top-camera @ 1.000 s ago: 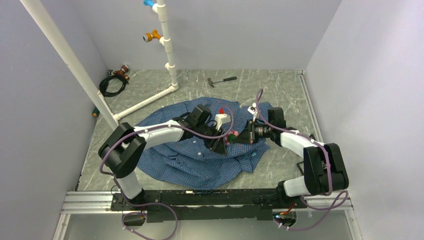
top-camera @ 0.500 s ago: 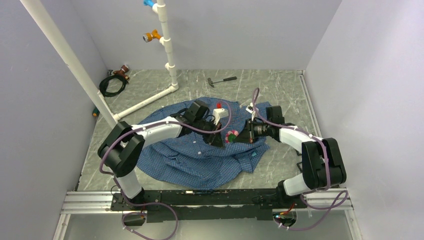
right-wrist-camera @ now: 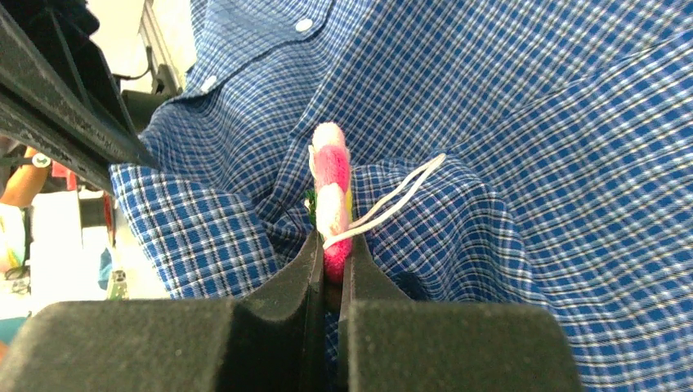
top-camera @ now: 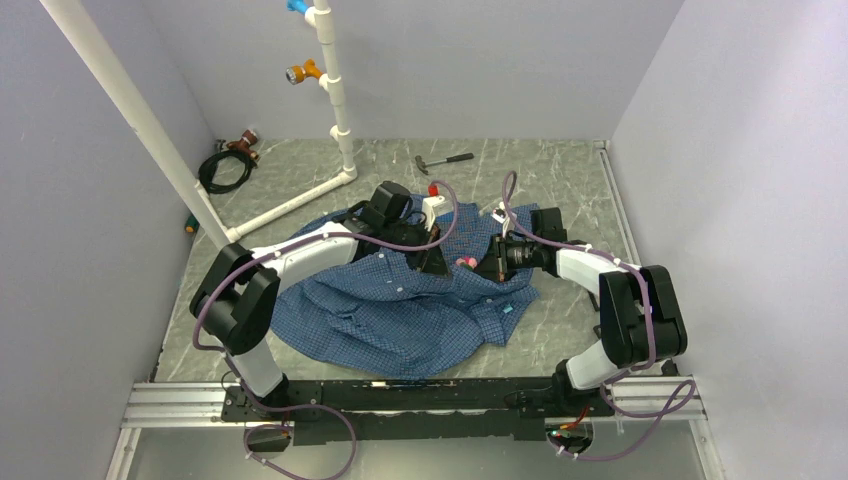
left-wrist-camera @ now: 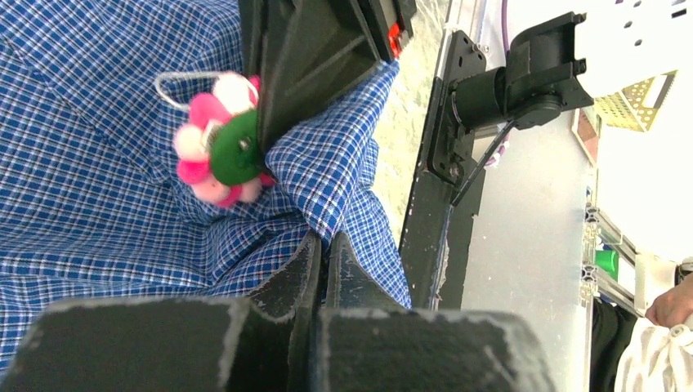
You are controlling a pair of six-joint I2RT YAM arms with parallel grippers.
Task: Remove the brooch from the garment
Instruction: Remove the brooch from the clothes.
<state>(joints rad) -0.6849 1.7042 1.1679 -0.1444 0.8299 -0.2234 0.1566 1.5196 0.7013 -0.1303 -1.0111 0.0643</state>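
Brooch [right-wrist-camera: 330, 175] in right claw [right-wrist-camera: 330, 255] (tight, edge-on)

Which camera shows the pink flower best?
Left wrist view: the brooch faces it, pink petals and green centre clear. Right wrist view shows it edge-on, pinched by the right gripper; top view, just a pink speck.

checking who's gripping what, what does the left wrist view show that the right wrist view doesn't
Only the left wrist view: the brooch face-on, its green centre showing, and the left hand closed on a fold of the garment just below it.

Only the right wrist view: the right hand clamping the brooch edge-on between its fingertips, plus two white buttons on the cloth.

Both: the blue checked garment, the pink brooch and its white loop.
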